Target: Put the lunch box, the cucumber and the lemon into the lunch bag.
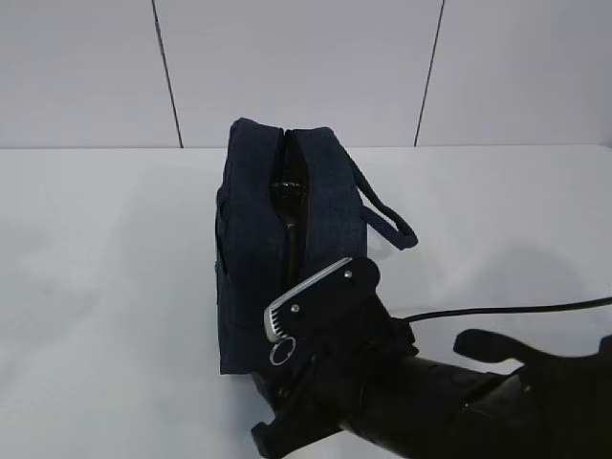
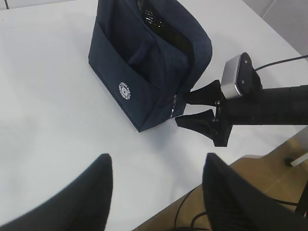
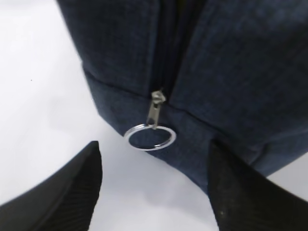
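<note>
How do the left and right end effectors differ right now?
The right end effector sits close at the lunch bag, jaws either side of the ring pull; the left end effector hangs back over the bare table. Both are open and hold nothing.

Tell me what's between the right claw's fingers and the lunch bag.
Only the silver ring pull, hanging from the lunch bag, over bare white table; right wrist view shows it.
</note>
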Action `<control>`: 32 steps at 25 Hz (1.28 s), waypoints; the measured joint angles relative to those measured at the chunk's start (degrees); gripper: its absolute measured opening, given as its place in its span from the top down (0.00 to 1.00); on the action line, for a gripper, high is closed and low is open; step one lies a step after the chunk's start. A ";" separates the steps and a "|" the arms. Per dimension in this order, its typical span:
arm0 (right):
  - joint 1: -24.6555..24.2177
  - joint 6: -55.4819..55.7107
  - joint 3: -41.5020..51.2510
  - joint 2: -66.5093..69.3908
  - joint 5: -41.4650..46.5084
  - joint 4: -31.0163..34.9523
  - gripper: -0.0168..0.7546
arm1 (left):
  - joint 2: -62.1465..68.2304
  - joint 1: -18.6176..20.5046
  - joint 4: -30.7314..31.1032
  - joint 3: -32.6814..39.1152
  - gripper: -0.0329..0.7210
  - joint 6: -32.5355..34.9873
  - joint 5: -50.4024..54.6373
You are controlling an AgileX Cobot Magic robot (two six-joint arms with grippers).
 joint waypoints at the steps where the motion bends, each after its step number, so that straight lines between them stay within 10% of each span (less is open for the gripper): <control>1: 0.88 0.00 0.00 0.10 -0.23 0.00 0.31 | 0.00 0.00 -0.02 0.00 0.38 0.00 0.00; 32: 12.56 -14.47 -7.83 6.24 -8.91 37.95 0.35 | 0.00 0.00 -1.44 0.10 0.38 0.03 0.89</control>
